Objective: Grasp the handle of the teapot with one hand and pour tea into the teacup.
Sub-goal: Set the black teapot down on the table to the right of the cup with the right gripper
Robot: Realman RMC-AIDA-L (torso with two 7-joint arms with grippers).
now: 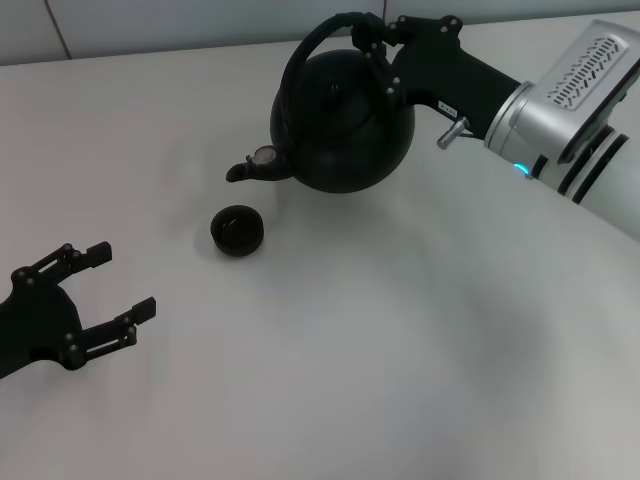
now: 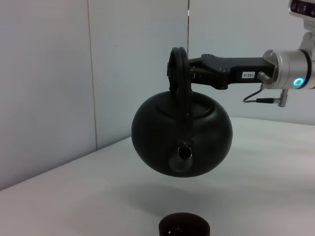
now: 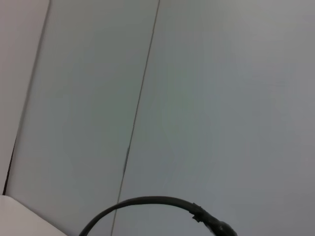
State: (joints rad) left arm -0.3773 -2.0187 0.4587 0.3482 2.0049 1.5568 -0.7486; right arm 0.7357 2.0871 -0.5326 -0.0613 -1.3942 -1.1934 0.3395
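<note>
A: Lower left of the head view, the left pincer [image 1: 118, 290] idles with jaws wide. The teacup [image 1: 238, 230] sits centre-left on the tabletop [image 1: 420, 360].

B: Upper centre, the right pincer [image 1: 378, 48] clamps the handle [image 1: 300, 62], teapot [image 1: 345, 120] aloft. Tip slowly, spout over the cup.
</note>
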